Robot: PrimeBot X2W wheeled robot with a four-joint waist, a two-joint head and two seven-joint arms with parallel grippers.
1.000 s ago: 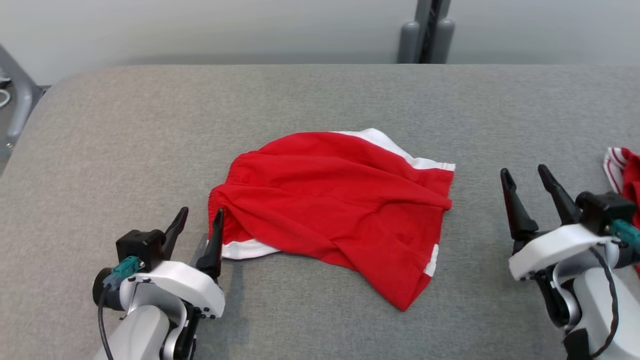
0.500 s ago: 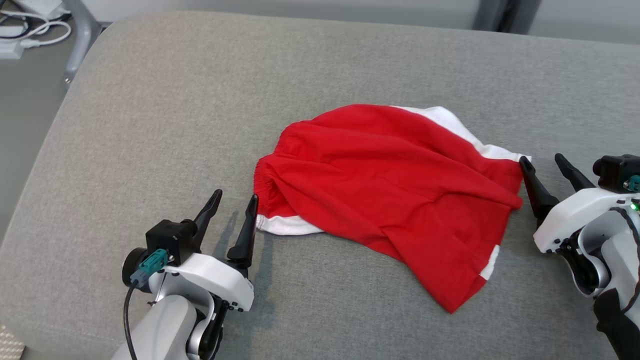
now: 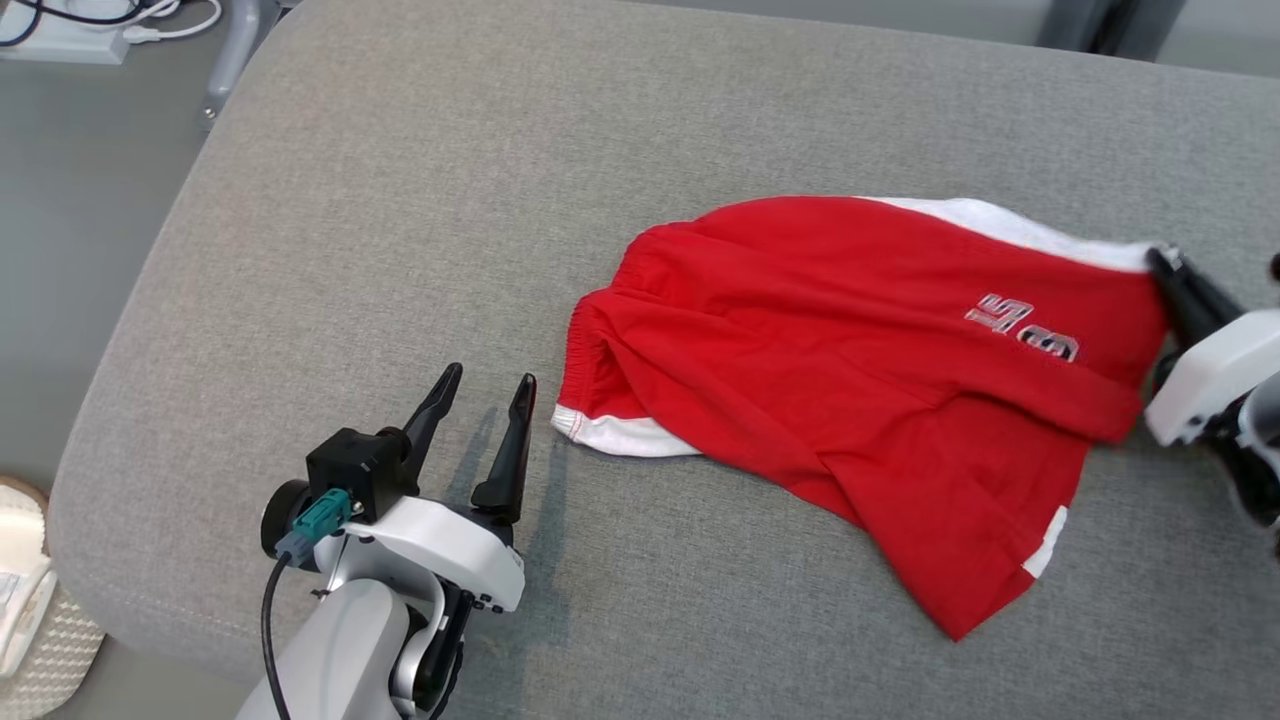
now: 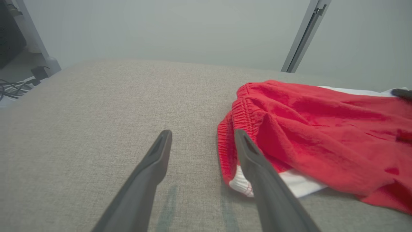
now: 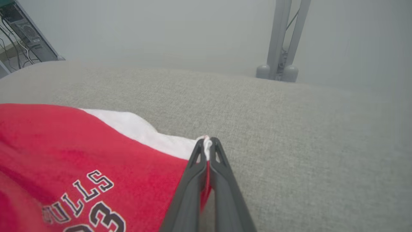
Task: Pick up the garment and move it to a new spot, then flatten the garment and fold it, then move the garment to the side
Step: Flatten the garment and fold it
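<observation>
The garment (image 3: 860,380) lies crumpled on the grey surface (image 3: 400,200), between the two arms, with its long axis running left to right across the head view. Right gripper (image 3: 1165,268): jaws closed on the white hem (image 5: 145,132) at the garment's right end; the right wrist view shows the cloth edge pinched between the fingertips. Left gripper (image 3: 490,378): jaws fully spread and holding nothing, fingers well above the surface and pointing away from the robot. The waistband (image 3: 600,320) end lies to the right of this gripper. Its inner finger appears just beside the white corner (image 3: 620,435) in the head view, with no cloth between the jaws. The left arm is the nearer to this free end. Judgement: to take a second grip, the left gripper needs a short shift rightward and a move down so that the jaws straddle the corner before closing.
</observation>
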